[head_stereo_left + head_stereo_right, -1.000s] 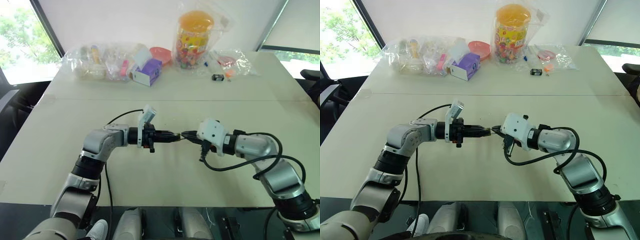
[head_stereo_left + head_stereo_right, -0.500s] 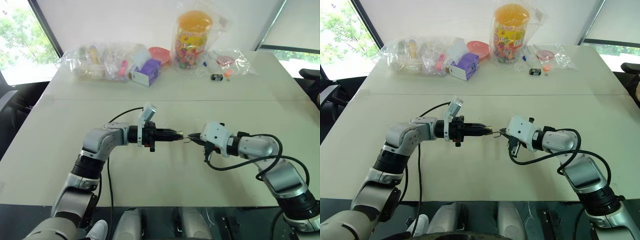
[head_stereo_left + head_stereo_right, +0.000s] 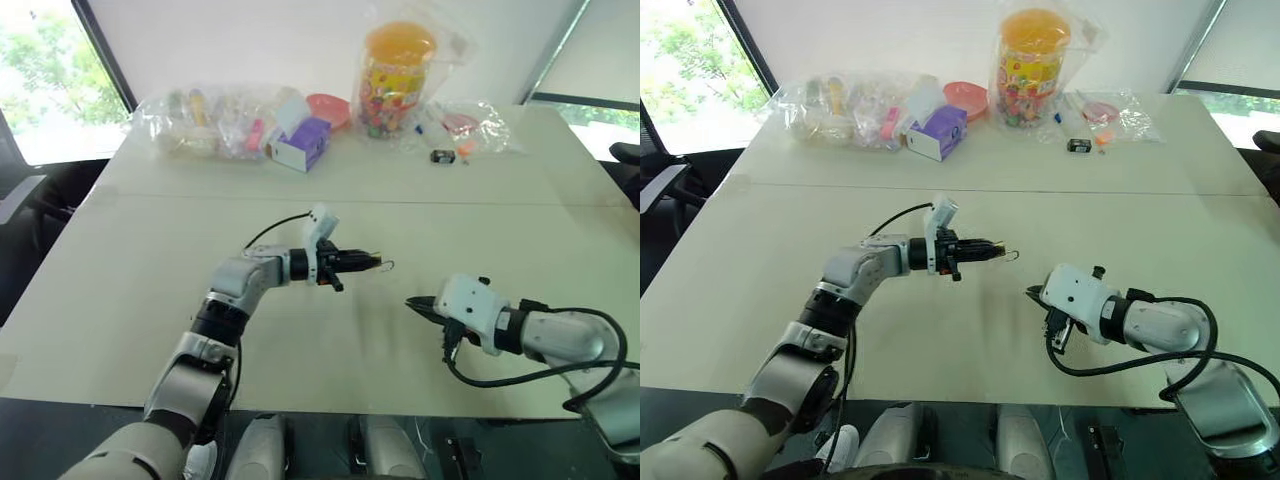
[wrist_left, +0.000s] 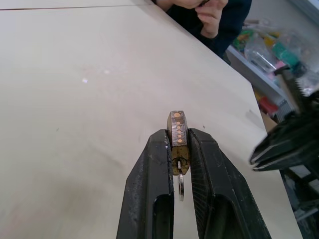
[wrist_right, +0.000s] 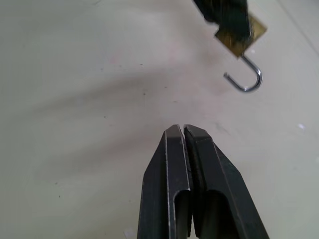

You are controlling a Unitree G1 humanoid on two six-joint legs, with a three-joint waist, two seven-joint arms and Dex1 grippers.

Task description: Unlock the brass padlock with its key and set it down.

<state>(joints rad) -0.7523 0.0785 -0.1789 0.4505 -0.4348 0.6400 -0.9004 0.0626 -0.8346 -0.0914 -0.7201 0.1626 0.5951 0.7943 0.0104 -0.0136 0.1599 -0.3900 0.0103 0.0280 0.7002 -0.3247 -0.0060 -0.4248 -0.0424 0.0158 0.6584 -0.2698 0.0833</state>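
The robot's left gripper (image 4: 176, 149) pinches the brass padlock (image 4: 178, 130) between its two black fingers (image 4: 149, 169) above the pale counter (image 3: 150, 250), the lock's body poking out past the fingertips. The silvery shackle (image 5: 245, 77) hangs open as a hook from the far end of the lock, one leg free of the body. A thin ring (image 4: 180, 185) shows in the gap between the left fingers, just behind the lock; the key itself cannot be made out. The right gripper (image 5: 184, 130) hovers over the counter with its fingers pressed together and holding nothing, well apart from the padlock, its tips aimed towards it. Beyond both grippers, at the counter's far edge, sit clear bags (image 3: 200, 120) and a candy jar (image 3: 395, 75).
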